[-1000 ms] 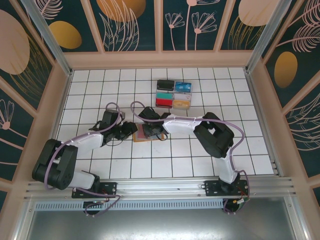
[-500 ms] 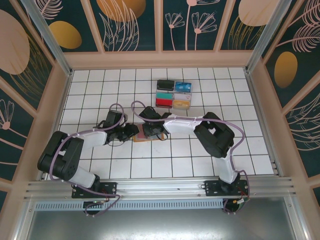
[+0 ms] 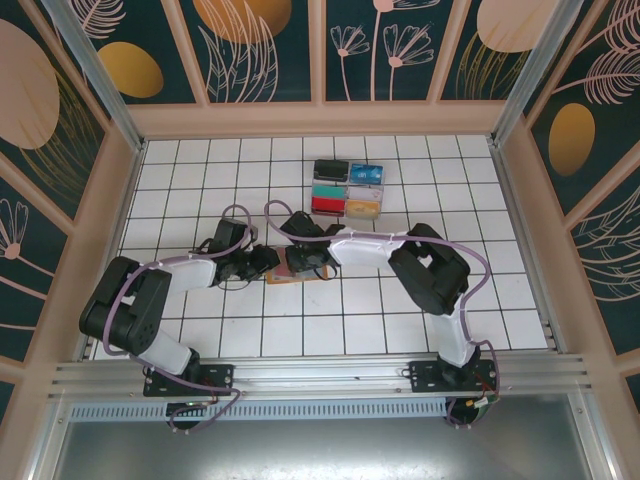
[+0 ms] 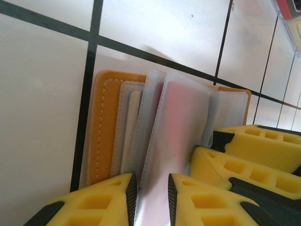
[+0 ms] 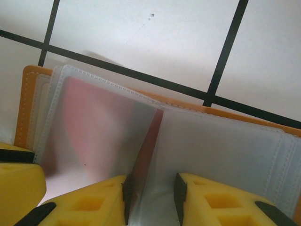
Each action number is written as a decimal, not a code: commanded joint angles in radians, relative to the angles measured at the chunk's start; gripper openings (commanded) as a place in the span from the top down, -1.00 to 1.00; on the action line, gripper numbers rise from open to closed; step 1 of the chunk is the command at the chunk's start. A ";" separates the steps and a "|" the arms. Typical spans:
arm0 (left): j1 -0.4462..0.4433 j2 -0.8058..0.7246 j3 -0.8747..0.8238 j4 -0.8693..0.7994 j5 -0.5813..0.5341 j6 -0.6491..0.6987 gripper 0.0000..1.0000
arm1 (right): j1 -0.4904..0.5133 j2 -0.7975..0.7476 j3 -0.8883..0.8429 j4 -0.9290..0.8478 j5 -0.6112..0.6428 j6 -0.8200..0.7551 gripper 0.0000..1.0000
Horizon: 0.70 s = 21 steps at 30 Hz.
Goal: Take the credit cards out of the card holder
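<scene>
The tan-orange card holder (image 3: 290,273) lies open on the white tiles in the middle, with both grippers on it. In the left wrist view its orange cover (image 4: 106,122) is on the left and its clear sleeves fan out. One lifted sleeve holds a pink credit card (image 4: 181,122). My left gripper (image 4: 151,181) (image 3: 265,262) straddles that sleeve's lower edge, jaws a narrow gap apart. My right gripper (image 5: 152,181) (image 3: 305,260) is astride the neighbouring sleeve, jaws also slightly apart. A red credit card (image 5: 148,146) stands edge-on by its left pad. The pink card (image 5: 89,122) lies to the left.
A small tray (image 3: 347,188) with black, blue, red and gold card stacks sits two tiles behind the holder. Wooden walls (image 3: 110,200) ring the tiled floor. The right gripper's yellow fingers (image 4: 244,155) crowd the holder's right side in the left wrist view.
The left arm's elbow has swung toward the back-right while its gripper stayed at the holder, jaws a touch narrower. The right arm and the holder have hardly moved.
</scene>
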 commanded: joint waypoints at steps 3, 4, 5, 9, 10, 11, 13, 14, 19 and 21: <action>-0.017 0.007 0.010 0.060 0.078 0.022 0.55 | -0.022 0.073 -0.073 -0.077 -0.059 0.021 0.31; -0.017 0.005 0.010 0.060 0.078 0.022 0.58 | -0.025 0.071 -0.073 -0.076 -0.062 0.023 0.31; -0.017 0.002 0.010 0.058 0.075 0.026 0.61 | -0.027 0.068 -0.073 -0.074 -0.066 0.025 0.31; -0.017 0.002 0.005 0.058 0.068 0.029 0.78 | -0.036 0.042 -0.071 -0.060 -0.089 0.037 0.31; -0.018 -0.001 0.003 0.054 0.062 0.031 0.82 | -0.039 0.034 -0.068 -0.059 -0.094 0.039 0.31; -0.017 -0.007 0.003 0.043 0.051 0.035 0.89 | -0.042 0.023 -0.065 -0.054 -0.098 0.044 0.31; -0.017 -0.027 0.011 0.006 0.015 0.050 0.95 | -0.049 -0.011 -0.060 -0.037 -0.108 0.050 0.29; -0.017 -0.041 0.016 -0.022 -0.007 0.062 0.96 | -0.053 -0.033 -0.057 -0.027 -0.118 0.053 0.28; -0.018 -0.107 0.033 -0.133 -0.094 0.108 0.98 | -0.070 -0.167 -0.071 0.077 -0.184 0.060 0.17; -0.017 -0.125 0.036 -0.159 -0.110 0.117 0.98 | -0.081 -0.215 -0.092 0.143 -0.248 0.053 0.14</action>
